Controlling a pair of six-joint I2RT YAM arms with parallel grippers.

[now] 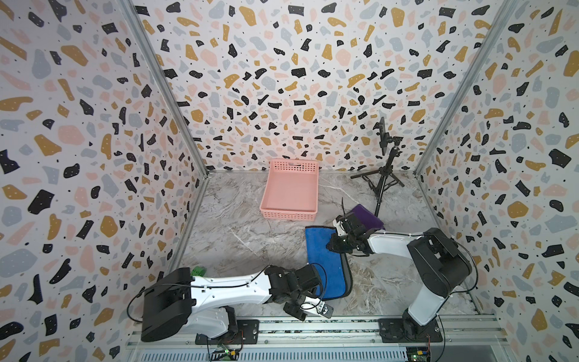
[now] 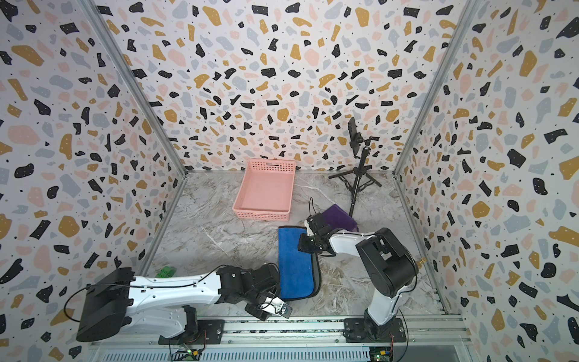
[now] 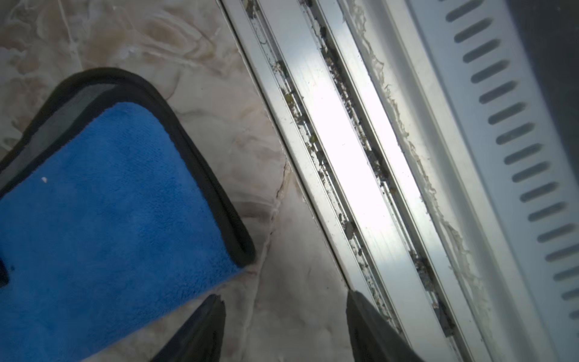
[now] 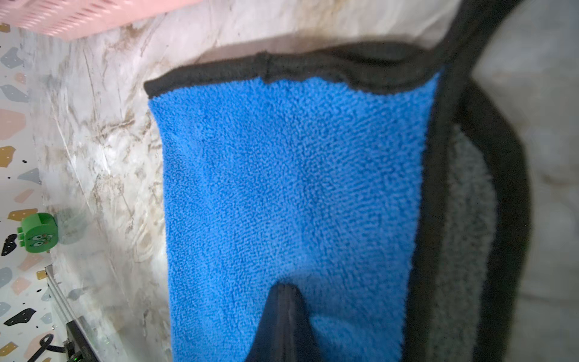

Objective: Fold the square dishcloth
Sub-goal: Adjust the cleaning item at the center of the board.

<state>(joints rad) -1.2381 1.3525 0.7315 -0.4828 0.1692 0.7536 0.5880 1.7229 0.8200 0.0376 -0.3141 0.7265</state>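
A pink basket (image 1: 289, 215) stands on the marble table (image 1: 238, 225), far past the fingers of the right gripper (image 4: 283, 288), close to the back wall. A purple cloth (image 1: 369, 217) lies just beside that gripper, on the side away from the dishcloth. A black tripod (image 1: 384, 175) stands behind the purple cloth. A small green block (image 1: 198, 270) sits by the base of the left arm, well apart from both sets of fingers. A shiny metal rail (image 3: 344, 156) runs along the front of the table. In both top views the black wrist of the left arm covers one near corner of the dishcloth.

The dishcloth (image 1: 322, 260) lies flat on the table between the two grippers. It is blue on top with a black edge, and it is folded in half into a long shape. A grey strip of the bottom layer peeks out along one long side.

The right gripper's fingers are pressed together with nothing between them. Their tips point down at the blue top near the far end of the cloth. I cannot tell if they touch it.

The left gripper (image 3: 283, 296) has its fingers apart and holds nothing. It hangs over bare marble. A round corner of the cloth lies just beside one finger, and the rail lies just beside the other.
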